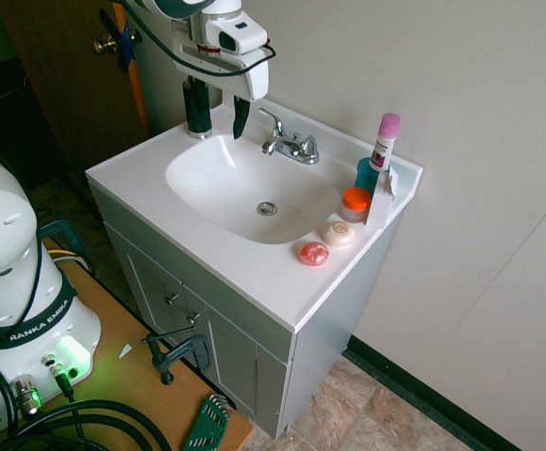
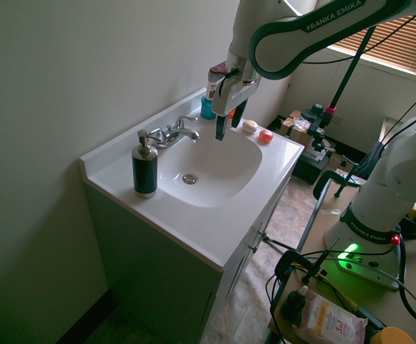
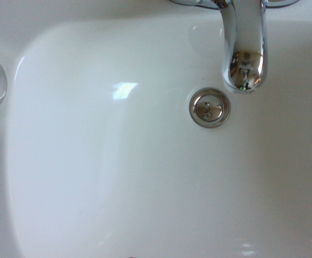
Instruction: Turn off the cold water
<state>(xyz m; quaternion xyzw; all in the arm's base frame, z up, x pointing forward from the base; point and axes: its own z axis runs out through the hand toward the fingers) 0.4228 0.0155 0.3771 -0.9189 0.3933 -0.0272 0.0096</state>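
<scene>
Gripper (image 1: 221, 130) wide open, empty, at upper centre; swinging low towards cold lever (image 1: 308, 146) risks clipping spout (image 1: 274, 147).

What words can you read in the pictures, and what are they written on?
"FRANKA EMIKA": on the robot's arm.
"FRANKA EMIKA": on the robot's base. 
The print on the spray can is too small to read.
The print on the pink packet is too blurred to read for sure.
</scene>
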